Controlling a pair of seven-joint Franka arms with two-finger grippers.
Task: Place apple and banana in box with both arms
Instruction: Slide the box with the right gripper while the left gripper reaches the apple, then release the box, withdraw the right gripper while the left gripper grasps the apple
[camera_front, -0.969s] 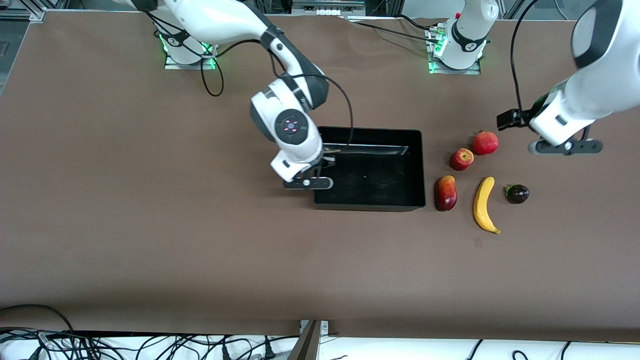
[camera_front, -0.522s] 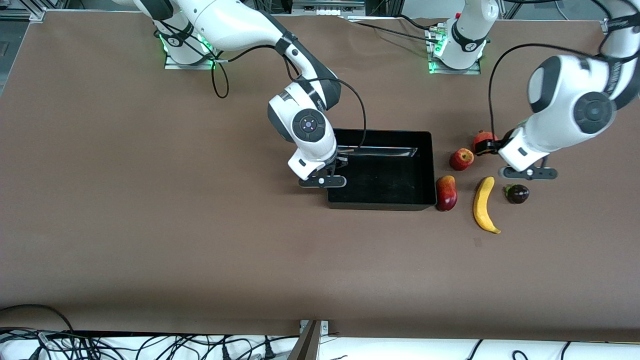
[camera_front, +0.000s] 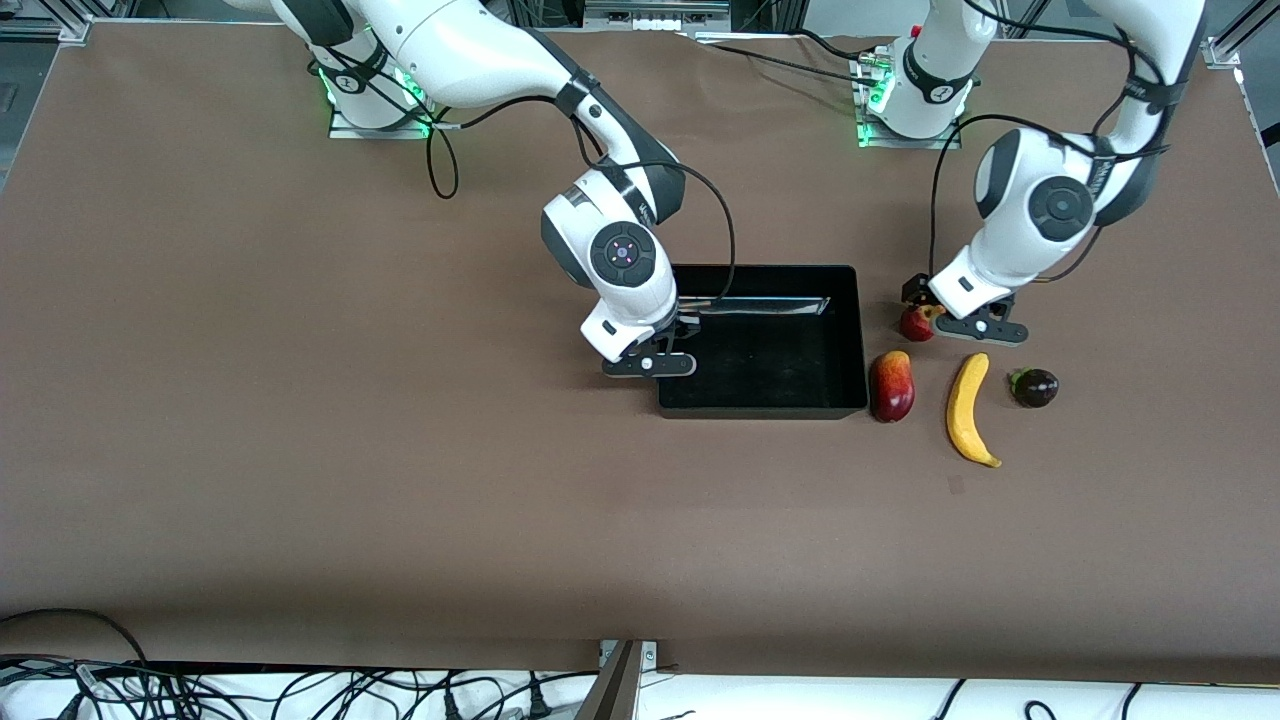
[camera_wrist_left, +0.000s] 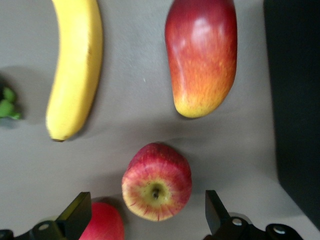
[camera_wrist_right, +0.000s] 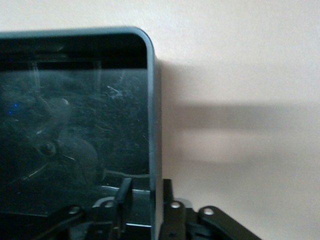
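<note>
The apple lies on the table between the box and the left hand, partly covered by it. In the left wrist view the apple shows stem up, between and below the open fingers. My left gripper hovers over it, open and empty. The banana lies nearer the front camera; it also shows in the left wrist view. The black box is empty. My right gripper is opening at the box's end wall toward the right arm's end.
A red-orange mango lies right beside the box corner, next to the banana. A dark purple fruit with a green cap lies toward the left arm's end. A plain red fruit sits beside the apple, hidden in the front view.
My left arm came down over the apple. The right gripper shifted the box toward the fruits, close to the mango.
</note>
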